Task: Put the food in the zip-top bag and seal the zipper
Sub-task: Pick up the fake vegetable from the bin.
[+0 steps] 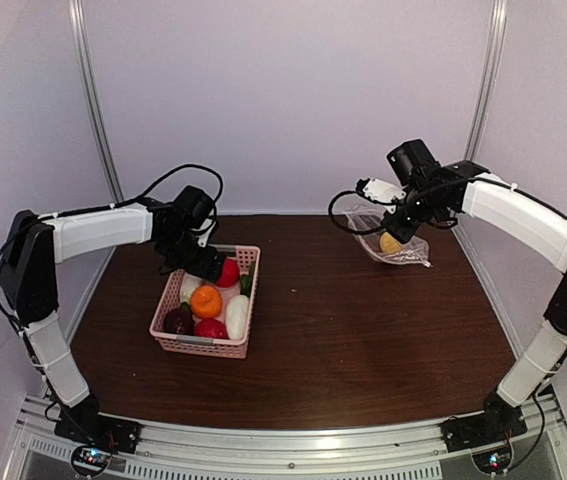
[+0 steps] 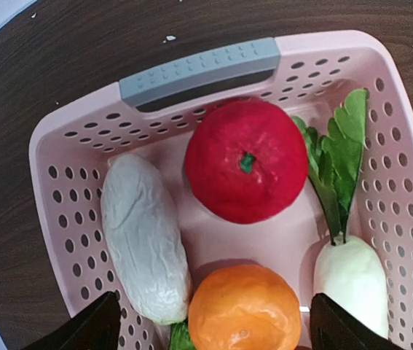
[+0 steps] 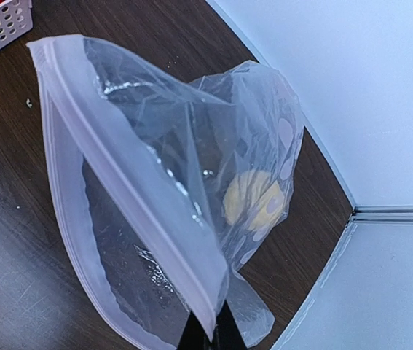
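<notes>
1. Both arms are bolted at the 6 o'clock edge, nearest the top camera, and reach out over the dark counter (image 1: 363,340), one to each side.
2. Around 9 o'clock on the counter sits the pink basket (image 1: 203,347). It holds most of the food, open to a pick from above.
3. Toward 2 o'clock the zip-top bag (image 3: 155,219) is raised by its edge. The right tool (image 1: 400,228) has its jaws clamped tight on the plastic, probably to keep the mouth gaping for loading. Whether the bag's bottom touches the counter I cannot tell.
4. Over the basket hovers the left tool (image 2: 210,328), jaws spread wide and gripping nothing, heading for the red piece at the basket's far end, which looks like the next pick.
5. Around the orange piece, the red piece (image 2: 246,160) lies at 12 o'clock, a pale wrinkled piece (image 2: 144,237) at 9 o'clock, and the white radish (image 2: 352,281) at 3 o'clock with its leaves pointing to 12.
6. One yellow piece (image 3: 253,200) already lies low inside the bag.
7. Along the bag's mouth the zipper (image 3: 119,182) stands unsealed. Its slider is not visible.
</notes>
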